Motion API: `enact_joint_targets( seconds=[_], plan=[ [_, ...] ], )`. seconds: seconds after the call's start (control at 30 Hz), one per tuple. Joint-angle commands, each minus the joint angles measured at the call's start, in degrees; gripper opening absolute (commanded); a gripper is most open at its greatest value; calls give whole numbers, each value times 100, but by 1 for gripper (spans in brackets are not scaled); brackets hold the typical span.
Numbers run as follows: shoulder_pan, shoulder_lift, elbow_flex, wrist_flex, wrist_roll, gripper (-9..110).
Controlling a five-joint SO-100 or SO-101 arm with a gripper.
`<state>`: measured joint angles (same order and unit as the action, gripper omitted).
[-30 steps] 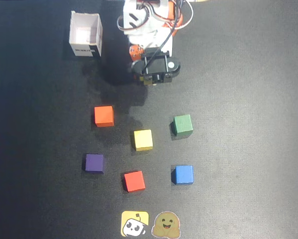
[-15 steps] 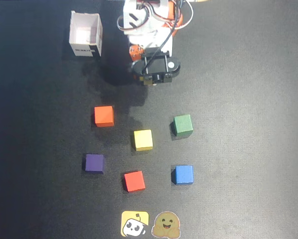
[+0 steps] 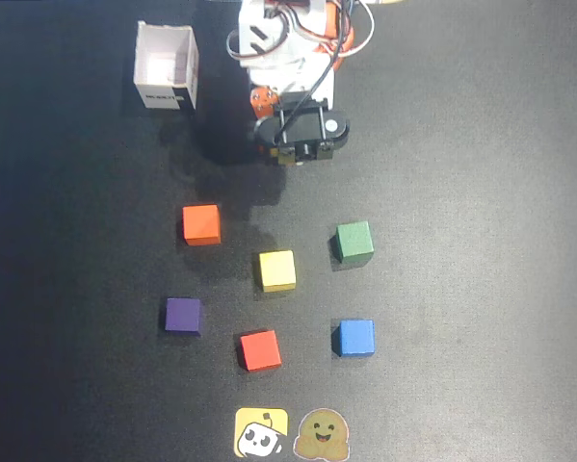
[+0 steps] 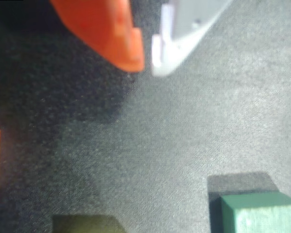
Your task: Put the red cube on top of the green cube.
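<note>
Overhead view, bottom edge up: two stickers [image 3: 290, 433] lie on the black mat [image 3: 481, 192]. Just above them sits the red cube [image 3: 260, 350], with the blue cube [image 3: 354, 338] to its right and the purple cube [image 3: 183, 316] to its left, all apart. Next the yellow cube [image 3: 276, 270] at centre. The green cube [image 3: 354, 242] sits up-right of yellow; the orange-red cube [image 3: 201, 224] up-left. Nothing is stacked.

The gripper [image 3: 290, 157] hangs near the arm base [image 3: 288, 48], well apart from all cubes. Wrist view: the gripper [image 4: 146, 62] holds nothing, orange and white fingertips nearly touching with only a narrow gap. White open box [image 3: 167, 65] at top left.
</note>
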<state>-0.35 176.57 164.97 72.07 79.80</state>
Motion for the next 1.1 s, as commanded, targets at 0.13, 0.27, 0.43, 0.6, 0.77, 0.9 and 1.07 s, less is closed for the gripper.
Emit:
enact_joint_targets(
  seconds=[0.13, 0.27, 0.43, 0.6, 0.77, 0.9, 1.07],
  plan=[
    [0, 62, -35, 9, -26, 0],
    [97, 62, -35, 9, -18, 0],
    [97, 62, -35, 9, -26, 0],
    [26, 62, -35, 0, -44, 0],
    [35, 62, -35, -211, 44, 8],
    [26, 44, -35, -360, 202, 10],
    [-88, -949, -483, -853, 492, 14]
  ],
)
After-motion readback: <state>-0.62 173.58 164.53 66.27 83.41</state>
